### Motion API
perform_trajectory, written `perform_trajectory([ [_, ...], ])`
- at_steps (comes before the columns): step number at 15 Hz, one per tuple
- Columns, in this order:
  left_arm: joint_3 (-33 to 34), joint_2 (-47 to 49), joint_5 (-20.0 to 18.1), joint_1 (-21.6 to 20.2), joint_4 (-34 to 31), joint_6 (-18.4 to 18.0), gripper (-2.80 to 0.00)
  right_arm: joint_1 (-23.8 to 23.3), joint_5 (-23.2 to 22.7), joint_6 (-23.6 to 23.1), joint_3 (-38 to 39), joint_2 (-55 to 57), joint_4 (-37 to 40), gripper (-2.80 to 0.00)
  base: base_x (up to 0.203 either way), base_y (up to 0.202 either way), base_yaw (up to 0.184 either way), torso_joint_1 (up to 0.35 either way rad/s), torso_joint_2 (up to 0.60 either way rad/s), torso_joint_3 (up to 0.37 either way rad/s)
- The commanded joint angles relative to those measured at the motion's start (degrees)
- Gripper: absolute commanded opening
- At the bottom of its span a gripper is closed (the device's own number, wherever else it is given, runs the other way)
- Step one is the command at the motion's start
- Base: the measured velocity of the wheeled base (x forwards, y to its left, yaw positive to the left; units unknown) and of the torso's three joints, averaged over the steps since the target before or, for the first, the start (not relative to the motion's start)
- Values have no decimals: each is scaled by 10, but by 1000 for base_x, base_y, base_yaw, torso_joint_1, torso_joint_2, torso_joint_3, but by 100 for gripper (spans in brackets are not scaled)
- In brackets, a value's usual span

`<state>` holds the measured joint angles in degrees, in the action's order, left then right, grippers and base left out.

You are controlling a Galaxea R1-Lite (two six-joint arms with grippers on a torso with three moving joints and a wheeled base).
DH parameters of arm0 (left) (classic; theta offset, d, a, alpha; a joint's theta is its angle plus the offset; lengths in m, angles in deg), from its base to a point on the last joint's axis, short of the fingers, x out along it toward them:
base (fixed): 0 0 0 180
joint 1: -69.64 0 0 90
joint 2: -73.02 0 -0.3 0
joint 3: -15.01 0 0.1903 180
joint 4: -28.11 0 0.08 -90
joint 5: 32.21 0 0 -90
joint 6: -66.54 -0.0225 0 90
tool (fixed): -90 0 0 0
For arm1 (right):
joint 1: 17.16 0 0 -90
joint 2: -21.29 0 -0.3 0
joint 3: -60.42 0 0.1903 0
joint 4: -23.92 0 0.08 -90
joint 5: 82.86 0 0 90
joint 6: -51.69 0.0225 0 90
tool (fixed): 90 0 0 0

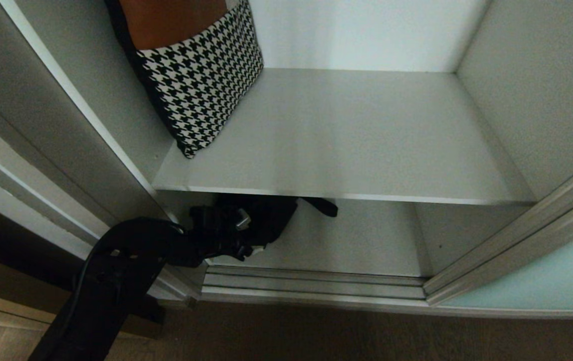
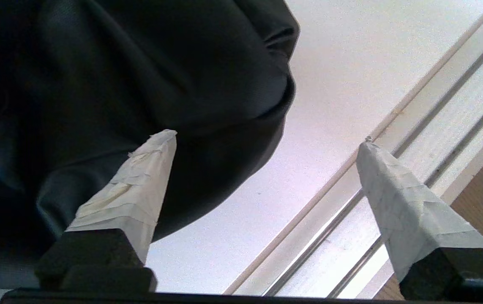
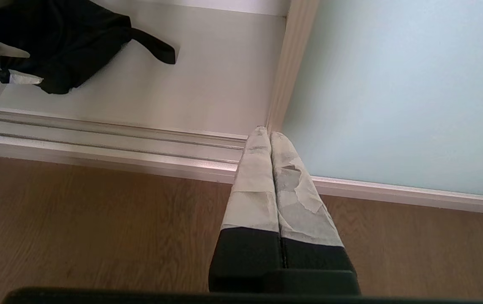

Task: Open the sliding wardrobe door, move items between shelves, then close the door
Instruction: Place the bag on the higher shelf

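The sliding wardrobe door (image 1: 557, 271) of frosted aqua glass stands pushed to the right, so the shelves are exposed. A black-and-white houndstooth bag (image 1: 201, 75) leans at the left of the upper shelf (image 1: 356, 145). On the lower shelf (image 1: 366, 240) lies a black fabric bag (image 1: 271, 218), also seen as black fabric bag (image 2: 140, 84). My left gripper (image 1: 253, 235) reaches in under the upper shelf, right beside it. In the left wrist view the left gripper (image 2: 268, 137) is open, with part of the black bag and bare shelf between its taped fingers. My right gripper (image 3: 270, 133) hangs shut near the floor by the door's edge.
A ribbed silver floor track (image 1: 311, 286) runs along the wardrobe's front, with wooden floor (image 1: 366, 336) before it. White side walls (image 1: 532, 90) bound the shelves. The right part of both shelves is bare.
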<state>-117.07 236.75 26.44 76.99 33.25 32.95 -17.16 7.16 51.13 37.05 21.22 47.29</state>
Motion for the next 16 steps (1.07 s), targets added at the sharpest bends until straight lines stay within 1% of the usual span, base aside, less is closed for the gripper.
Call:
perform_trajectory([
  [1, -4, 2, 0, -1, 1, -2, 0, 0, 0, 0, 1, 0, 0, -280, 0, 0, 0, 0, 0, 0],
  [6, -7, 4, -1, -1, -2, -8, 0, 0, 0, 0, 1, 0, 0, -280, 159, 0, 1, 3, 2, 3],
  [8, -10, 1, 4, -1, -30, -26, 0, 0, 0, 0, 0, 0, 0, -280, 0, 0, 0, 0, 0, 0],
  [10, -16, -8, 28, -1, -96, -50, 0, 0, 0, 0, 0, 0, 0, -280, 0, 0, 0, 0, 0, 0],
  [11, -9, -22, 30, -1, -121, -53, 0, 0, 0, 0, 1, 0, 0, -280, 0, 0, 0, 0, 0, 0],
  [13, 33, -43, 29, -1, -146, -55, 0, 0, 0, 0, 1, 0, 0, -280, 0, 0, 0, 0, 0, 0],
  [14, 45, -48, 27, 0, -152, -47, 0, 0, 0, 0, 1, 0, 0, -280, 0, 0, 0, 0, 0, 0],
  [16, 44, -49, 27, 4, -146, -35, 0, 0, 0, 0, 0, 0, 0, -280, 0, 0, 0, 0, 0, 0],
])
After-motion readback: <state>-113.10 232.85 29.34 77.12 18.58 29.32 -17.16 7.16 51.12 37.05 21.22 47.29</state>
